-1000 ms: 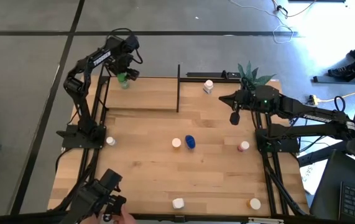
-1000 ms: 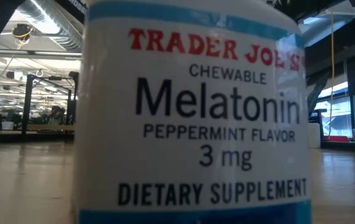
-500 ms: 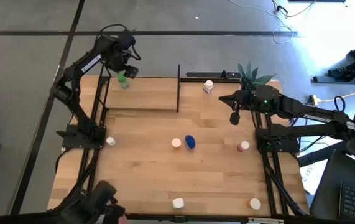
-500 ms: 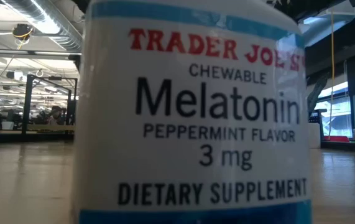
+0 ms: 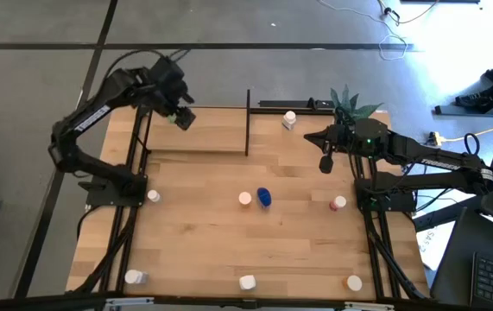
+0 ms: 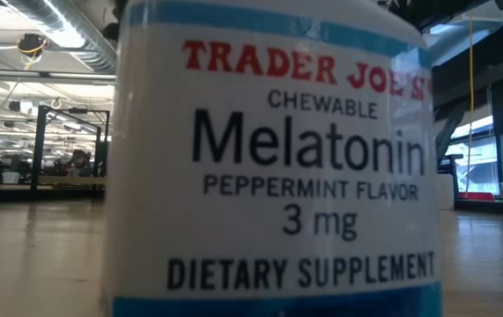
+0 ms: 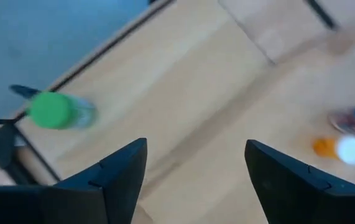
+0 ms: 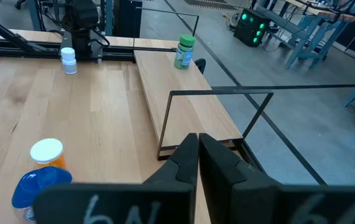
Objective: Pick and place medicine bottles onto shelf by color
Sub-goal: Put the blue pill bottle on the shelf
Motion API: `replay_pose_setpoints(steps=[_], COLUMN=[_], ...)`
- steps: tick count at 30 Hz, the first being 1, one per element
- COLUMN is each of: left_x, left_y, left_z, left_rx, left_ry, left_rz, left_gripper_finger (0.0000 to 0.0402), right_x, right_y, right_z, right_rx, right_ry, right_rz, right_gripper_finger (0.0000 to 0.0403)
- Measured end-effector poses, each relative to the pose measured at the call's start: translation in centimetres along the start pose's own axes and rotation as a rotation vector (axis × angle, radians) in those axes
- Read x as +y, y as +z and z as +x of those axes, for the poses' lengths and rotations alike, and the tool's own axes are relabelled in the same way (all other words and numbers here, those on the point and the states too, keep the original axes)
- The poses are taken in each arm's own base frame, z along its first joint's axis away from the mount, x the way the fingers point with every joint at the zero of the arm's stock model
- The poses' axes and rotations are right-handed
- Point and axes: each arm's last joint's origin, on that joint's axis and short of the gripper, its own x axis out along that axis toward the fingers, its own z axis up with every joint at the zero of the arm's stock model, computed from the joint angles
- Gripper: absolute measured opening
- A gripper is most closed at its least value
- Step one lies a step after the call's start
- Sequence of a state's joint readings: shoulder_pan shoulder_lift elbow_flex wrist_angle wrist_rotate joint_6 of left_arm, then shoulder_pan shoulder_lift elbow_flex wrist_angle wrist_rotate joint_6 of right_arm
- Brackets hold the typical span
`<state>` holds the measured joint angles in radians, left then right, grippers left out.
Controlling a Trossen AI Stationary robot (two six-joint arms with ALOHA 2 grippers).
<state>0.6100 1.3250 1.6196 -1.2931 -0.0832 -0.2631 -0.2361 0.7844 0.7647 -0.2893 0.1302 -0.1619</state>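
Note:
The green bottle (image 8: 184, 52) stands upright on its base at the far left corner of the shelf (image 5: 203, 131), a light-wood board with black posts. It also shows in the left wrist view (image 7: 56, 111). My left gripper (image 5: 183, 118) hovers over that corner, open and empty (image 7: 196, 146). My right gripper (image 5: 325, 161) is shut and empty (image 8: 197, 146), above the table's right part. A blue bottle (image 5: 264, 197) and a white-capped orange bottle (image 5: 244, 199) stand mid-table. A white-capped pink bottle (image 5: 338, 203) stands to their right.
A white bottle (image 5: 289, 120) stands at the far edge by a potted plant (image 5: 348, 102). More bottles stand at the left (image 5: 153, 196) and along the near edge (image 5: 133, 277), (image 5: 247, 282), (image 5: 354, 282). A labelled bottle (image 6: 269, 158) fills the low view.
My left gripper has moved a little toward the table's near right over the shelf corner, and its arm's elbow has swung out to the left. A person's hand and a dark object at the near left edge have withdrawn, leaving a white bottle there.

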Motion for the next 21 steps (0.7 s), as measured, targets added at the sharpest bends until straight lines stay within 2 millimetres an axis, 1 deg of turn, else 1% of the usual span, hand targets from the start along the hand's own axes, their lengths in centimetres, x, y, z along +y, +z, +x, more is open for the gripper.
replay_pose_setpoints(steps=[3, 8, 15, 17, 21], left_x=[-2.1, -5.4, -8.7, -9.7, -11.3], left_y=[-1.0, -2.6, -5.4, -6.1, -7.5], left_z=[-0.8, -1.3, -2.5, -2.5, -1.5], left_rx=[0.005, 0.039, 0.129, 0.124, 0.131], left_ry=[-0.055, -0.137, -0.201, -0.230, -0.267], left_rz=[0.064, 0.131, 0.098, 0.129, 0.224], left_gripper_finger=[0.0265, 0.0265, 0.0265, 0.0265, 0.0265], right_x=[0.0, 0.0, 0.0, 0.0, 0.0], right_y=[0.0, 0.0, 0.0, 0.0, 0.0], right_z=[0.0, 0.0, 0.0, 0.0, 0.0], right_rx=[0.000, 0.000, 0.000, 0.000, 0.000], right_ry=[0.000, 0.000, 0.000, 0.000, 0.000], right_rz=[0.000, 0.000, 0.000, 0.000, 0.000], right_gripper_finger=[0.0017, 0.0017, 0.0017, 0.0017, 0.0017])
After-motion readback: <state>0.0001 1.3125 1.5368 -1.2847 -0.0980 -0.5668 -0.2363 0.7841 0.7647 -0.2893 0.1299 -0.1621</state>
